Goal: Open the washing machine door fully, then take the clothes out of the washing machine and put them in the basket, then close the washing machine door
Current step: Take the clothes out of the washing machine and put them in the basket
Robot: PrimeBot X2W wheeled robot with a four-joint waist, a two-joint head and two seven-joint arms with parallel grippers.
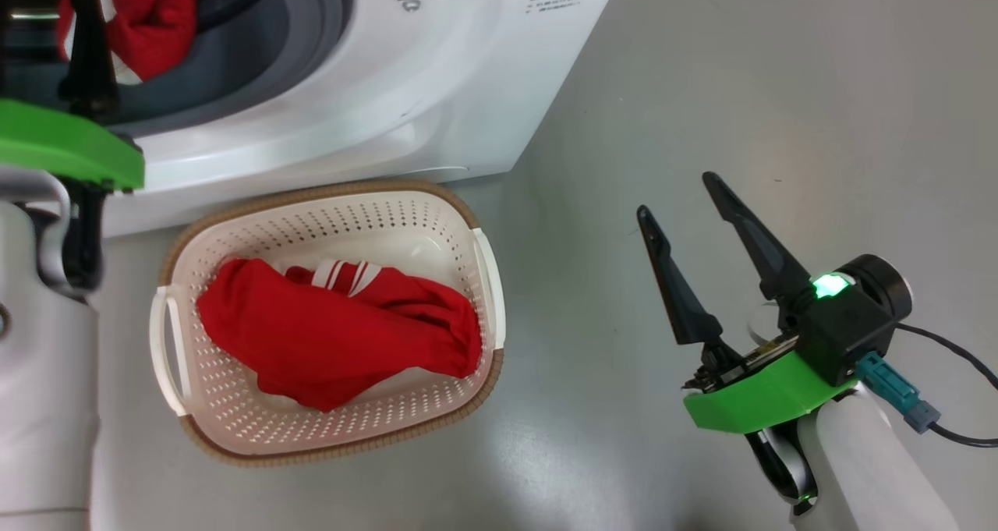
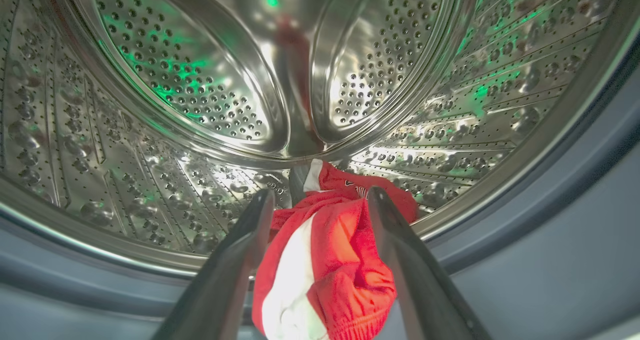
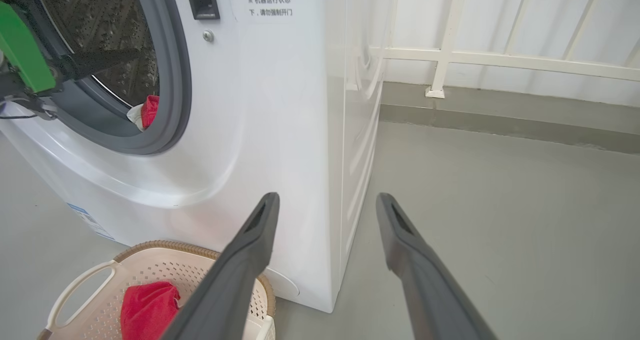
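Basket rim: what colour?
Brown, woven-look, on the cream perforated basket; head view shows it best.

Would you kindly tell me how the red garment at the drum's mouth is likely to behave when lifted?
The red garment lies crumpled in soft folds, so it will probably sag and dangle from the left gripper. It looks thin, likely light. Its trailing end might snag on the grey rubber ring.

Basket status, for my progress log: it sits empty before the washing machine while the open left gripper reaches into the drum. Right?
Not empty: the head view shows red clothes lying in the basket. The rest is right.
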